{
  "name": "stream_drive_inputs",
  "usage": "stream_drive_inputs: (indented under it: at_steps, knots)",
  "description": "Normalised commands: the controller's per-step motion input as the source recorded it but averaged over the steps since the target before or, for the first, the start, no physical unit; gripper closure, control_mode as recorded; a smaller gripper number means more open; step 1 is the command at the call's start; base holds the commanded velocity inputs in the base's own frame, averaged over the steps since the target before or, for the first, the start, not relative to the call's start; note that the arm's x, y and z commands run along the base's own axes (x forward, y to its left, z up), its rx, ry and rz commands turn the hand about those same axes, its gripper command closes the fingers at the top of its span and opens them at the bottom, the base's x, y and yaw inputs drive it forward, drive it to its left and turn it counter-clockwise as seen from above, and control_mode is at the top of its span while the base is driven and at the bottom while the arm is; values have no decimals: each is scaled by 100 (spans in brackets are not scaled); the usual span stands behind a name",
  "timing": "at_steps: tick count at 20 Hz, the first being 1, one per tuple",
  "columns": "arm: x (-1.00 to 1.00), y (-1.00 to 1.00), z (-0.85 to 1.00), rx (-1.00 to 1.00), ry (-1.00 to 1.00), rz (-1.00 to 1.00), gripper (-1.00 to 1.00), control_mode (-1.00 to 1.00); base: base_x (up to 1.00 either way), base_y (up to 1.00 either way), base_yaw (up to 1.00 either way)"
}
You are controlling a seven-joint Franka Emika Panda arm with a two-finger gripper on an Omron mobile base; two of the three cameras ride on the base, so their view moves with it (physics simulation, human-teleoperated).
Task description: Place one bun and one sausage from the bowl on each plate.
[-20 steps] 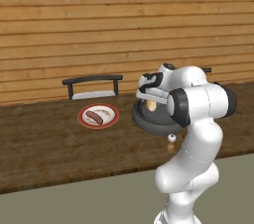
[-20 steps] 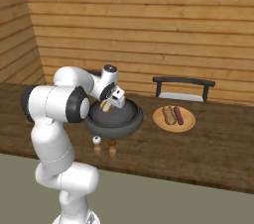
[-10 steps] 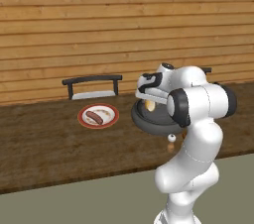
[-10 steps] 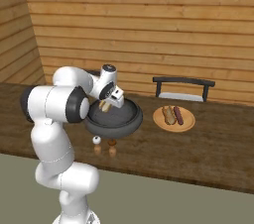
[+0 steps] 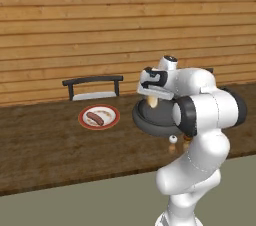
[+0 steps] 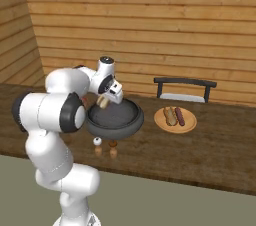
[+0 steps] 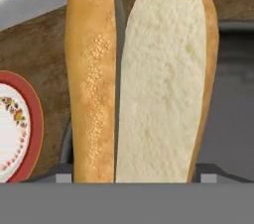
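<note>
My gripper (image 5: pixel 152 98) hangs over the dark grey-black bowl (image 5: pixel 148 124), shut on a split bun (image 5: pixel 152 102). The hand view has the bun (image 7: pixel 144 84) upright and close, crust to the left and pale crumb to the right, hiding most of the fingers. In the right base view the gripper (image 6: pixel 105 99) holds the bun (image 6: pixel 103 102) above the left rim of the bowl (image 6: pixel 116 120). One red-rimmed plate (image 6: pixel 188 124) carries a sausage (image 6: pixel 179 116). That plate (image 5: pixel 111 112) sits left of the bowl. A plate's rim (image 7: pixel 32 124) shows beside the bun.
Two small shakers (image 6: pixel 98 145) (image 6: pixel 113 149) stand on the wooden counter (image 6: pixel 200 155) just in front of the bowl. A dark chair (image 5: pixel 93 86) with a pale seat stands against the wooden wall behind the plate. The counter's front edge runs close below the shakers.
</note>
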Motion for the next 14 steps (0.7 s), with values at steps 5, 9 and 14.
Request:
stream_drive_inputs:
  at_steps: [5,9,14]
  knots:
    - [-46,92,90,-20,-3,30,100,-100,0,0,0]
    - [-2,100,26,-22,0,50,100,-100,0,0,0]
    - [5,96,-3,-13,6,61,100,-100,0,0,0]
